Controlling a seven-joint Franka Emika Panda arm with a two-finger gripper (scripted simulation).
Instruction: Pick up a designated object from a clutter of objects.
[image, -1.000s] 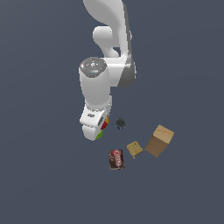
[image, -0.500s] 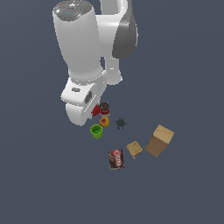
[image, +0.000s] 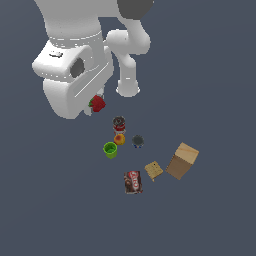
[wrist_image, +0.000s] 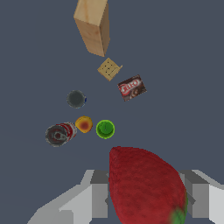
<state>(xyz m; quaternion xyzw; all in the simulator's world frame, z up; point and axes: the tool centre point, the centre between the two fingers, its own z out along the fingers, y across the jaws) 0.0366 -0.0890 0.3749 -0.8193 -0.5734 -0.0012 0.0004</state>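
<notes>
Above clutter | gripper (wrist_image: 146, 192) grasping strawberry (image: 97, 104) | fingers visible on either side of fruit

Plain dark grey-blue floor (image: 215, 70), flat, uniform, no other surroundings visible

Red strawberry (wrist_image: 146, 186), green cup (image: 110, 150), tan box (image: 182, 160), yellow-red fruit (image: 119, 139)

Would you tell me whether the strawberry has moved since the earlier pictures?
Yes. The strawberry, held in the end effector, now sits up the exterior view from the green cup, which it was beside.
</notes>
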